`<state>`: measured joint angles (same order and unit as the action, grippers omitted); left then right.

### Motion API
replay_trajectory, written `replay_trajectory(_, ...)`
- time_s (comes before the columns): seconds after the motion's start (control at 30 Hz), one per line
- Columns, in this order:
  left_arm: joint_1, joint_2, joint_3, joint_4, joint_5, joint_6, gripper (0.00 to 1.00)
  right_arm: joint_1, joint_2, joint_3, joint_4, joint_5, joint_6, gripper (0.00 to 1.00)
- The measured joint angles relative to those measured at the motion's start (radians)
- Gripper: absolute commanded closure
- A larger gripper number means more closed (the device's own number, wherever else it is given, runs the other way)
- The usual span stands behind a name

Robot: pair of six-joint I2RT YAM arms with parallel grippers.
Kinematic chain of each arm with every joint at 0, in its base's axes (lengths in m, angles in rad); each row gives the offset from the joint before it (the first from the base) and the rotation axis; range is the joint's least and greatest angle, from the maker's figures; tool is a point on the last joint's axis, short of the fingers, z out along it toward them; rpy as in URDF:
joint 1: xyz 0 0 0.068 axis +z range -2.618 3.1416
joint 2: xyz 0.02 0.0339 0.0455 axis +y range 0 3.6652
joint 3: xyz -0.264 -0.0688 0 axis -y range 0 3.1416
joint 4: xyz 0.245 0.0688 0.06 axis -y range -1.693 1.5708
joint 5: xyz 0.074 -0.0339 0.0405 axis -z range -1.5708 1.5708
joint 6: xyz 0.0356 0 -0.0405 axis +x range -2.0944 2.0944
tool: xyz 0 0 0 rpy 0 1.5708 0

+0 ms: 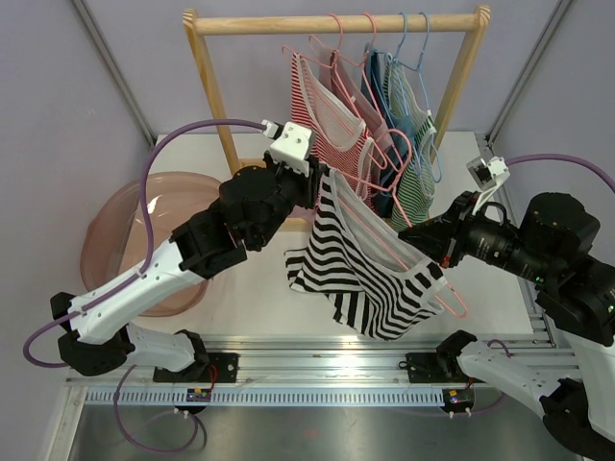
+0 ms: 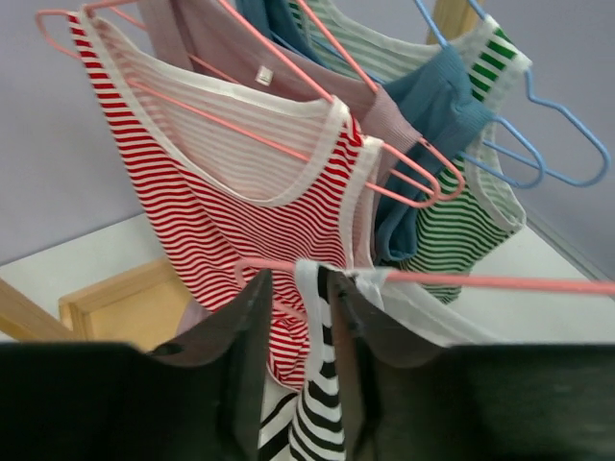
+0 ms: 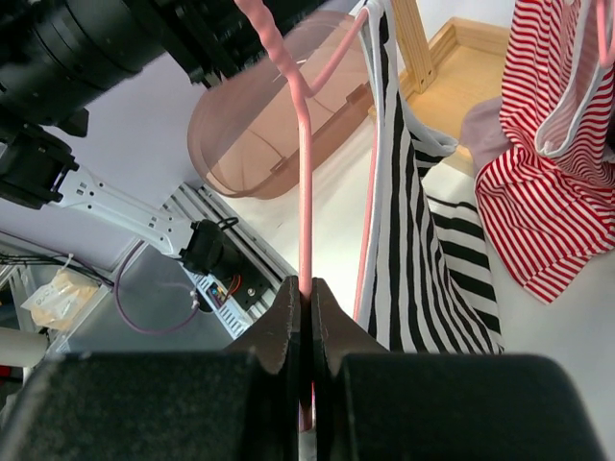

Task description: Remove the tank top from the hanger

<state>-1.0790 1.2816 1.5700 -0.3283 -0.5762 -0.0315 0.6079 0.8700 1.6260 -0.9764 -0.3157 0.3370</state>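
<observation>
White surface (image 1: 240, 288) below a wooden rack (image 1: 336, 21), striped tank top (image 1: 370, 264) hanging over it on a pink hanger (image 3: 305, 192), right end effector (image 3: 306, 288) clenched on the hanger, left end effector (image 2: 296, 283) straddling a strap (image 2: 312, 298), grip unclear

A robotics lab test cell is indicated. The white tabletop (image 1: 245, 312) is enclosed by plain lilac panels (image 1: 58, 115) set in metal struts (image 1: 110, 62). The left arm (image 1: 144, 283) and the right arm (image 1: 548, 250) are bolted to a slotted aluminium rail (image 1: 317, 394) along the tabletop's near edge, with purple cables (image 1: 183, 134) looped from them. A wooden clothes rack (image 1: 336, 23) is staged at the far edge.
</observation>
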Motion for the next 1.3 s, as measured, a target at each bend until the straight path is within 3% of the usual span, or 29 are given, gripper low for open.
replay_trajectory(0.03,0.001,-0.004,-0.010,0.002,0.018,-0.011,0.58,0.000,-0.002,0.000,0.003,0.004,0.000,1.00)
replay_trajectory(0.07,0.001,-0.010,-0.023,0.001,0.035,-0.020,0.45,0.000,-0.004,0.001,0.008,0.012,0.000,1.00)
replay_trajectory(0.4,0.000,-0.048,-0.092,0.009,0.188,-0.072,0.41,0.000,-0.001,0.002,0.023,0.040,0.000,1.00)
replay_trajectory(0.7,0.000,0.001,-0.084,0.014,0.149,-0.070,0.65,0.000,-0.006,0.002,0.056,-0.005,0.011,1.00)
replay_trajectory(0.73,0.000,0.009,-0.084,0.013,0.143,-0.069,0.76,0.000,-0.007,0.002,0.056,-0.008,0.011,1.00)
replay_trajectory(0.83,0.000,0.021,-0.084,0.013,0.121,-0.064,0.91,0.000,-0.013,0.002,0.053,-0.010,0.011,1.00)
replay_trajectory(0.97,0.000,0.021,-0.084,0.016,0.092,-0.068,1.00,0.000,-0.022,-0.001,0.050,-0.002,0.009,1.00)
replay_trajectory(1.3,0.082,0.009,-0.100,0.012,-0.110,-0.140,1.00,0.000,-0.071,-0.095,0.040,-0.016,-0.083,1.00)
